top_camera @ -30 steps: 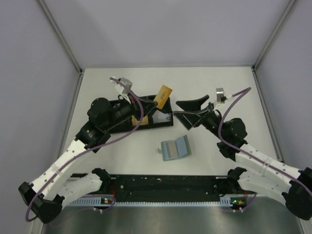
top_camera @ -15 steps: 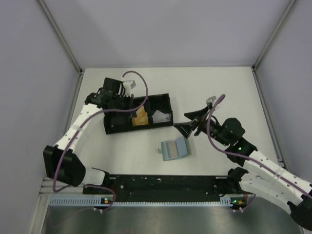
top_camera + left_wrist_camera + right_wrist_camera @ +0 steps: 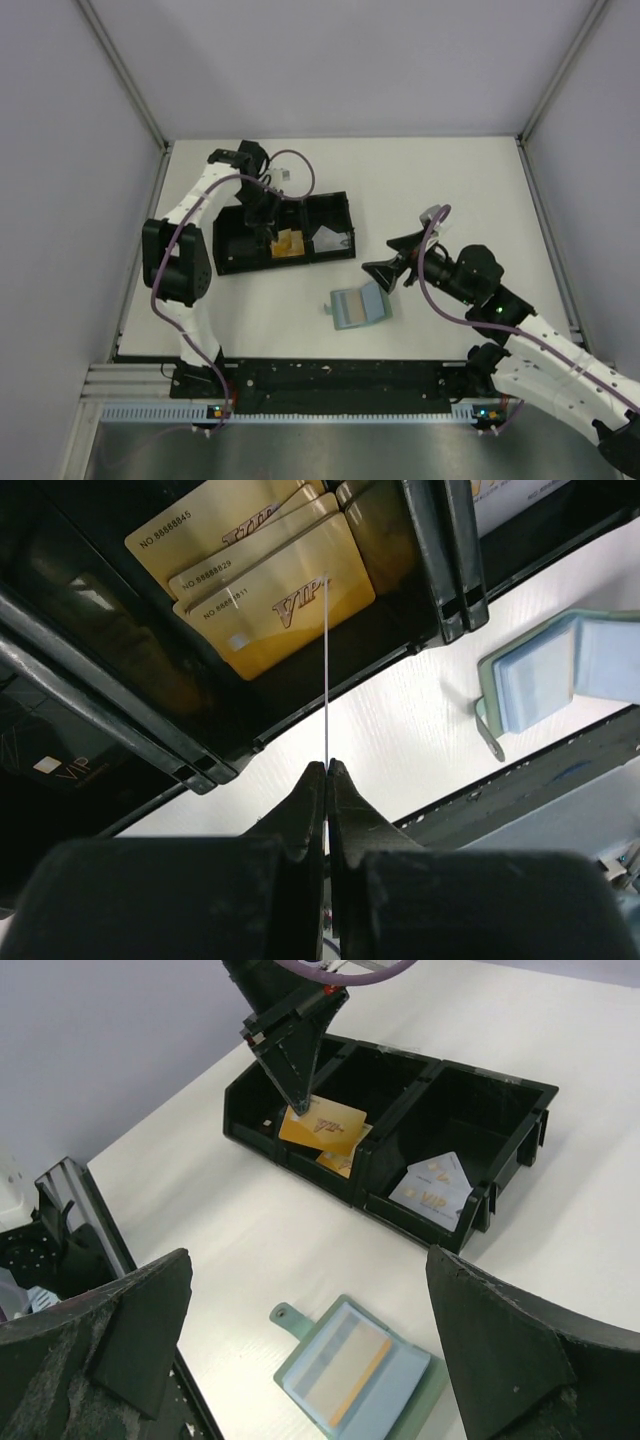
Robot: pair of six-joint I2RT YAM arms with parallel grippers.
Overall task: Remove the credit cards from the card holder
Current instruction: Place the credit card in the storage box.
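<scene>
Gloss all over the tray (image 3: 500, 1090), hard black plastic with a sheen along its walls, and the gold cards (image 3: 270, 590) lying in it are slick plastic with a metallic lustre and crisp print. The gold card (image 3: 322, 1125) pinched in the smooth black left fingers (image 3: 303, 820) gleams the same. Silver card (image 3: 435, 1185): smooth, satiny. The card holder (image 3: 400, 1385) looks soft and matt (leather or cloth, cannot tell). Right fingers (image 3: 130, 1330) are grainy, rough black, and the worktop (image 3: 450, 180) is smooth matt white.

The pale-blue card holder (image 3: 358, 306) lies open, one tan card (image 3: 358, 1384) inside; gold credit cards (image 3: 270, 605) lie in the black tray (image 3: 495, 1110).
</scene>
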